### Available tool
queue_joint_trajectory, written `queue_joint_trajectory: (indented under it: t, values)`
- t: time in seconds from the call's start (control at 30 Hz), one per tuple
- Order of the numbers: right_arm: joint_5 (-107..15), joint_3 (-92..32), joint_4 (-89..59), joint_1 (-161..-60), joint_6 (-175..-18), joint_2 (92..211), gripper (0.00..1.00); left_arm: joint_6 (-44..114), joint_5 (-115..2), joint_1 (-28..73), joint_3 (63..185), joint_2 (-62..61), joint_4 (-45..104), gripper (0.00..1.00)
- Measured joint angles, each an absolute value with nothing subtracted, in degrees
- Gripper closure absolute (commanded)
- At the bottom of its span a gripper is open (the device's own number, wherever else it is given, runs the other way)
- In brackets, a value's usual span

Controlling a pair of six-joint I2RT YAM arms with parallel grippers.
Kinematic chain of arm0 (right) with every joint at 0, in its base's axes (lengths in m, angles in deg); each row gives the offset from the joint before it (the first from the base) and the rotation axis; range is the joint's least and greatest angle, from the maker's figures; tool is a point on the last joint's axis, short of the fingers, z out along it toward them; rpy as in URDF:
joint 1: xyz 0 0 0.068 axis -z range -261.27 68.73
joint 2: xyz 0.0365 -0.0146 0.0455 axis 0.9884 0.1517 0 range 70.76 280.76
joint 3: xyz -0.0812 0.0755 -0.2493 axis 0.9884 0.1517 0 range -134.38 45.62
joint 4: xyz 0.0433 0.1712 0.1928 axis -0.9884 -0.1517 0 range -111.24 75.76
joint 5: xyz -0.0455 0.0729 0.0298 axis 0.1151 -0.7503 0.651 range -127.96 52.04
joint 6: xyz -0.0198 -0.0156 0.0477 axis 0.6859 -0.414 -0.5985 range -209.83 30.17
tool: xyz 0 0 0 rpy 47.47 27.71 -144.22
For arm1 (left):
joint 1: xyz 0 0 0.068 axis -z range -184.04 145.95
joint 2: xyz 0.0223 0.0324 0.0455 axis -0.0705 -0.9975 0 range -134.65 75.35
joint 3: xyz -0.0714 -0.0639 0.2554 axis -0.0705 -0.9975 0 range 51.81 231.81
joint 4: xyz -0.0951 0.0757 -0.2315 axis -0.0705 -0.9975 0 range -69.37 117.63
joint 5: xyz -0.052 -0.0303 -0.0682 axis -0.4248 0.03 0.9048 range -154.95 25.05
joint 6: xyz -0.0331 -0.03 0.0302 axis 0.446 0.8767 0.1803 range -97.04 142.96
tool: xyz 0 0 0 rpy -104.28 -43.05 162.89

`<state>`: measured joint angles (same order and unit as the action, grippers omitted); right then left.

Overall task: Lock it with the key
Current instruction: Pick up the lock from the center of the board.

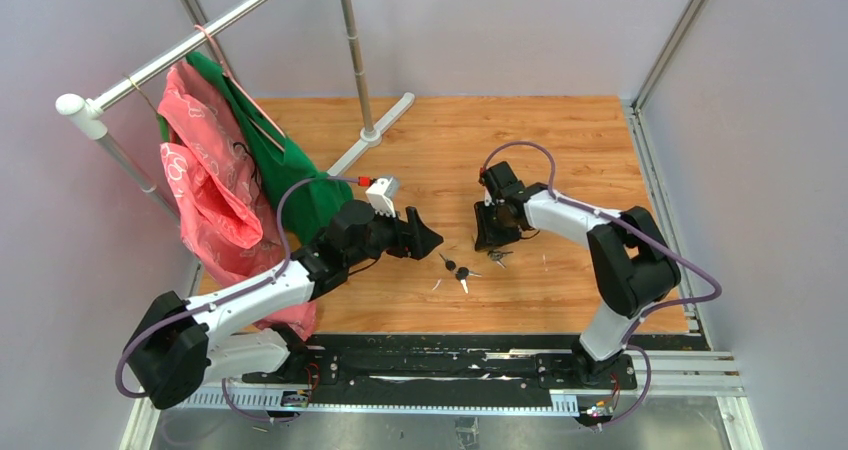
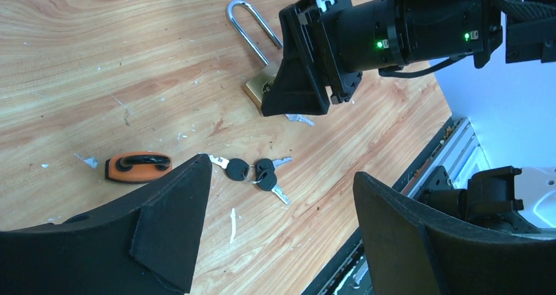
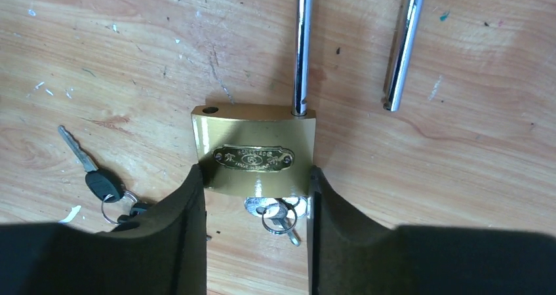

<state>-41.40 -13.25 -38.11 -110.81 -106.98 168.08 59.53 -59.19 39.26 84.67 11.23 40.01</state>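
A brass padlock (image 3: 252, 144) lies flat on the wooden table, its steel shackle (image 3: 301, 46) swung open so the free leg (image 3: 401, 52) rests apart from the body. Silver keys on a ring lie by the padlock's bottom. My right gripper (image 3: 255, 172) (image 1: 492, 232) pinches the lower sides of the brass body, both fingers touching it. In the left wrist view the padlock (image 2: 256, 88) shows partly under that gripper. My left gripper (image 2: 283, 167) (image 1: 425, 238) hovers open and empty, with a bunch of black-headed keys (image 2: 252, 170) (image 1: 455, 268) on the table just beyond it.
An orange-and-black tool (image 2: 138, 167) lies left of the black keys. A clothes rail with pink (image 1: 205, 190) and green (image 1: 285, 165) garments stands at the left, its base (image 1: 375, 130) on the far part of the table. The table's near edge has a black rail (image 1: 450, 355).
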Motion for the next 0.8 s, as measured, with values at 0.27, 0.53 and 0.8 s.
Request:
queue_joint_trajectory:
  t: [0.27,0.53,0.8]
  values:
    - [-37.71,5.00,-25.50,-115.32,-101.51,147.32,1.00,58.84,-57.71,39.26,84.56,11.41,41.06,0.28]
    - [-34.54,14.79,-9.74,-121.44,-96.44,128.61,1.00,59.10,-54.43,39.26,84.58,10.99,43.44,0.16]
    - [-31.94,14.48,-2.73,-129.57,-92.44,121.66,1.00,60.72,-51.15,39.29,87.29,9.64,45.13,0.21]
